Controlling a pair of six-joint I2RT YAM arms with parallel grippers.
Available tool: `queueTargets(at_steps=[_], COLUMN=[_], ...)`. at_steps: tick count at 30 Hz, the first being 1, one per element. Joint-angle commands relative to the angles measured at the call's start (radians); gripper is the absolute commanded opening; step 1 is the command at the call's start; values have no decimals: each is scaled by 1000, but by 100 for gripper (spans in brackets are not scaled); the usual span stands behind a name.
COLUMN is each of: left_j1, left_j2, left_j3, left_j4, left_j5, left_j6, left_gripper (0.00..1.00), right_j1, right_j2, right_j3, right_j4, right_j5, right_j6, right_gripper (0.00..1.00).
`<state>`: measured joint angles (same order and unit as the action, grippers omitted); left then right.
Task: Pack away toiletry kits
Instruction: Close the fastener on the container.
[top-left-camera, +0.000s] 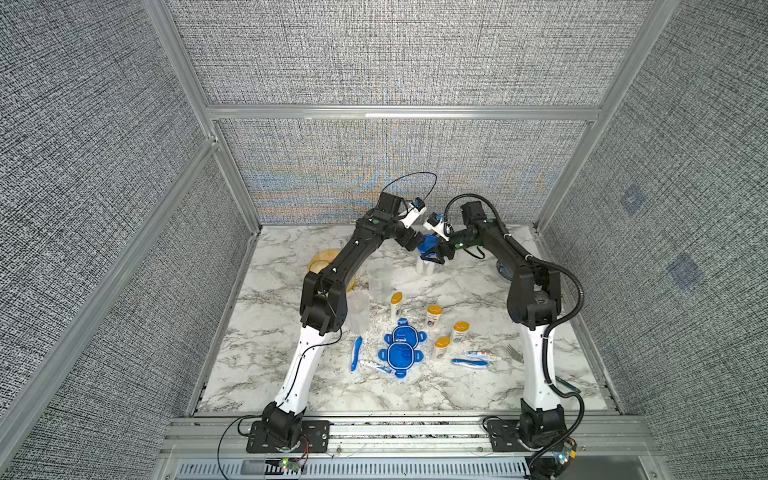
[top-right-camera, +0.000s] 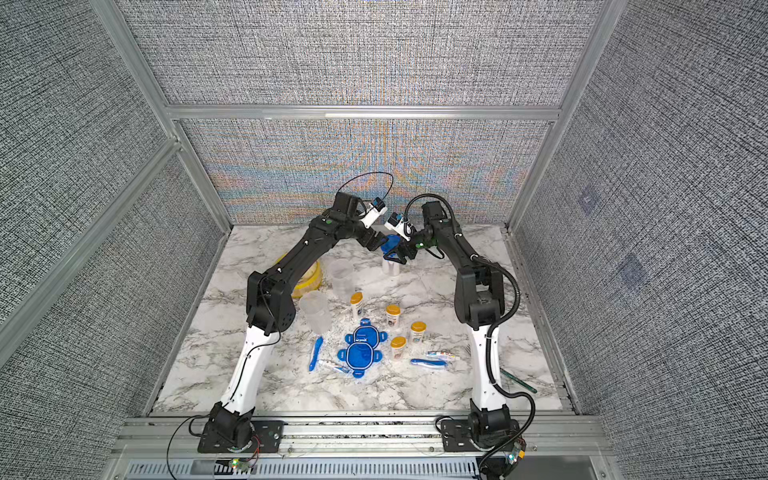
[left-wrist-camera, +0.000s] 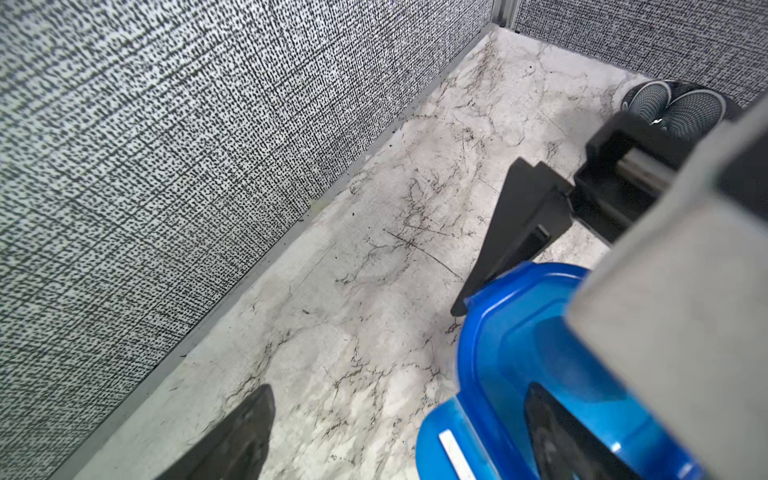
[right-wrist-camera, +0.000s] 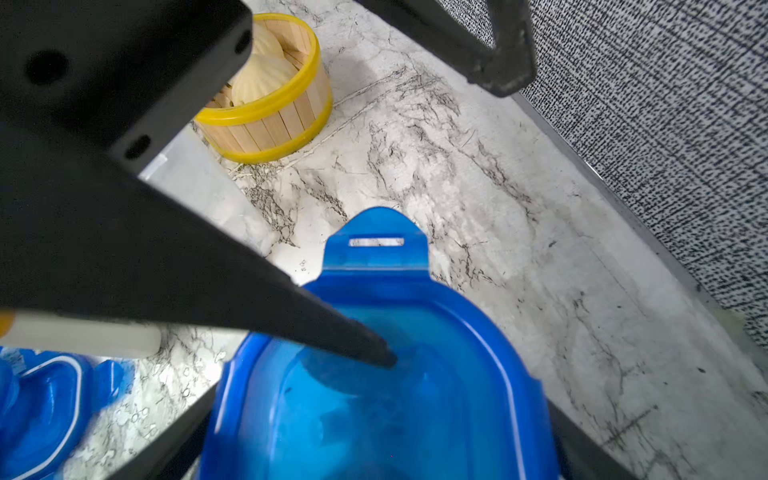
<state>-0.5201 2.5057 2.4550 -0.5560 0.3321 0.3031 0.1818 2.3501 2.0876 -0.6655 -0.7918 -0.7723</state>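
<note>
A blue clip lid (top-left-camera: 427, 244) sits tilted over a clear tub (top-left-camera: 426, 268) at the back middle. My right gripper (right-wrist-camera: 374, 449) is shut on the lid (right-wrist-camera: 386, 395), with a finger at each edge. My left gripper (left-wrist-camera: 399, 436) is open, and one of its fingers (right-wrist-camera: 353, 340) touches the lid's face. Two empty tubs (top-left-camera: 380, 284) (top-left-camera: 357, 311) stand near the left arm. Two more lids (top-left-camera: 401, 347) lie stacked in front. Several orange-capped bottles (top-left-camera: 433, 316), two blue toothbrushes (top-left-camera: 356, 353) (top-left-camera: 469, 363) and two toothpaste tubes (top-left-camera: 376, 366) (top-left-camera: 482, 354) lie around them.
A yellow bamboo steamer (right-wrist-camera: 266, 104) with buns stands at the back left, partly behind the left arm. A dark bowl (top-left-camera: 505, 272) is half hidden behind the right arm. A fork (top-left-camera: 513, 352) and a green tool (top-left-camera: 567, 384) lie at the right. The back wall is close.
</note>
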Motion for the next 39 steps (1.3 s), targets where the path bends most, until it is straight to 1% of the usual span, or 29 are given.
queueTargets(at_steps=[1, 5, 6, 7, 8, 9, 15, 18, 21, 23, 25, 30, 35, 39], left_j1=[0, 0, -1, -1, 0, -1, 0, 0, 0, 0, -1, 0, 2, -4], left_j2=[10, 8, 10, 9, 11, 12, 16, 18, 13, 6, -3, -37, -114, -178], left_j3=[-1, 0, 0, -1, -1, -1, 1, 4, 4, 4, 2, -8, -74, -152], left_j4=[-36, -38, -37, -35, -35, -35, -35, -36, -35, -31, -23, 13, 65, 82], left_j5=[-1, -3, -4, -5, -7, -8, -11, -11, -6, 0, 11, 15, 41, 62], left_j6=[15, 15, 15, 17, 16, 16, 19, 19, 15, 6, -8, -32, -46, -135], left_gripper=[93, 93, 93, 93, 93, 93, 93, 93, 93, 93, 93, 95, 99, 100], right_j1=[-4, -10, -12, -12, -13, -14, -51, -78, -110, -121, -125, -126, -133, -146], right_j2=[0, -22, -30, -41, -54, -72, -174, -218, -282, -316, -339, -389, -449, -494], right_j3=[-6, -22, -27, -36, -51, -72, -186, -249, -353, -411, -443, -499, -552, -606], right_j4=[-61, -17, -6, 15, 42, 67, 161, 193, 311, 387, 416, 463, 460, 448], right_j5=[32, -6, -15, -18, -12, -6, -49, -52, -50, -22, 28, 91, 153, 201], right_j6=[-11, 15, 22, 38, 62, 81, 143, 188, 313, 425, 538, 787, 969, 1093], right_gripper=[80, 73, 74, 86, 95, 99, 99, 99, 99, 99, 99, 98, 99, 99])
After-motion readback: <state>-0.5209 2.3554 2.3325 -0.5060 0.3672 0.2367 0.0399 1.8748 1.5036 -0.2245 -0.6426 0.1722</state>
